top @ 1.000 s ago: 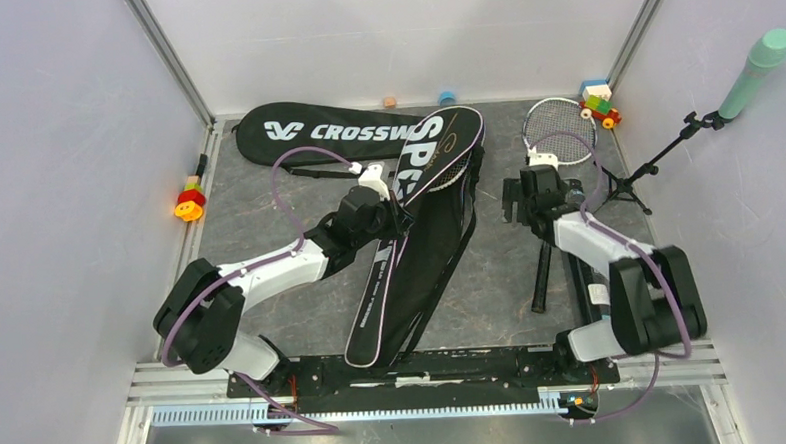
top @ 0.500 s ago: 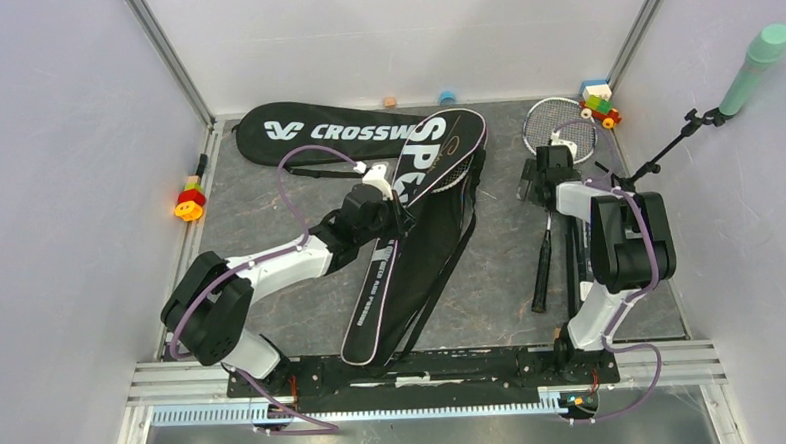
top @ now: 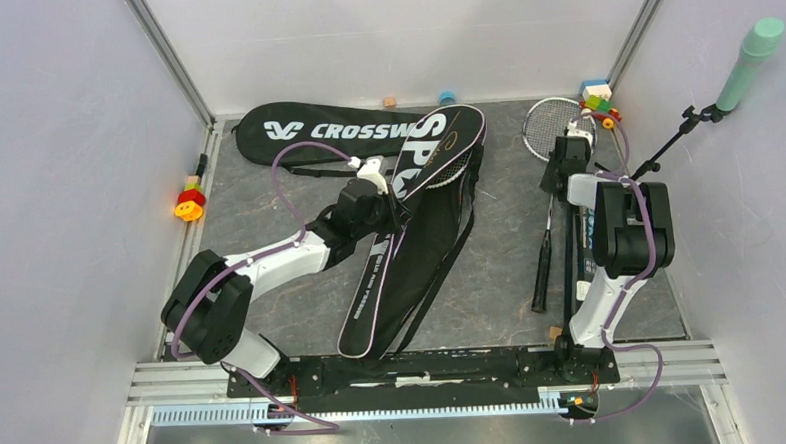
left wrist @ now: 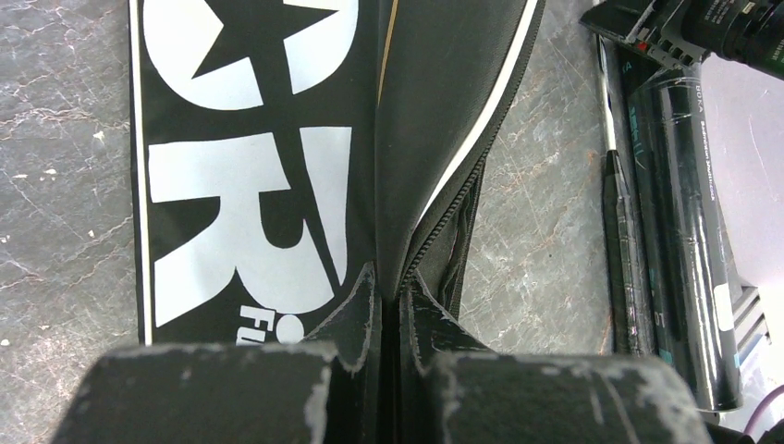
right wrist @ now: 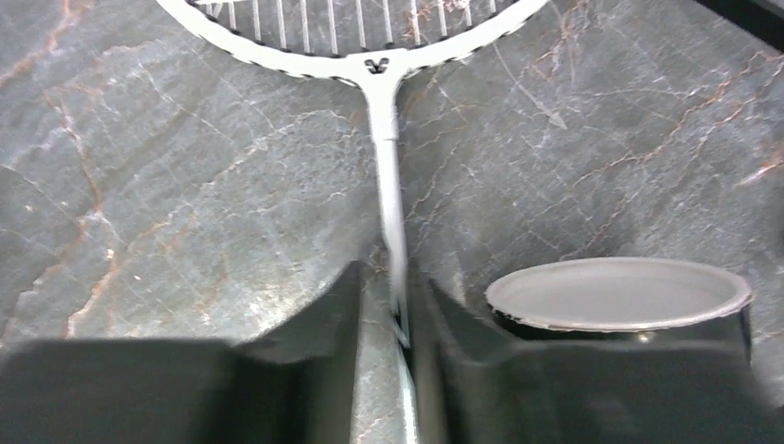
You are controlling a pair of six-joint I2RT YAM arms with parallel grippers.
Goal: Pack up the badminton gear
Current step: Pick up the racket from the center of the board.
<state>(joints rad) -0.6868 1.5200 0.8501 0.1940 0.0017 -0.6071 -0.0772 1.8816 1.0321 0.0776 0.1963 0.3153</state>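
The black "SPORT" bag [top: 419, 231] lies diagonally mid-table, its mouth open over a stringed racket head [top: 454, 164]. My left gripper [top: 373, 198] is shut on the bag's zipper edge [left wrist: 407, 231]; the pinch shows in the left wrist view [left wrist: 393, 289]. Behind it lies the "CROSSWAY" bag [top: 315, 132]. At far right a second racket lies flat, head [top: 555, 125] far, handle [top: 541, 276] near. My right gripper [top: 566, 156] straddles its white shaft [right wrist: 388, 176], jaws narrow with a gap left of the shaft. The black tube [top: 574, 264] lies alongside, with its grey lid [right wrist: 618, 291] next to my right finger.
A mint-green microphone [top: 752, 56] on a black stand [top: 666, 155] leans at the right wall. Toy blocks sit at the left edge [top: 190, 199] and far right corner [top: 599, 103]. Two small pieces [top: 447, 97] rest by the back wall.
My right gripper moved farther back toward the racket head and its jaws narrowed round the shaft. The left gripper kept its hold; the bag's near end shifted slightly left.
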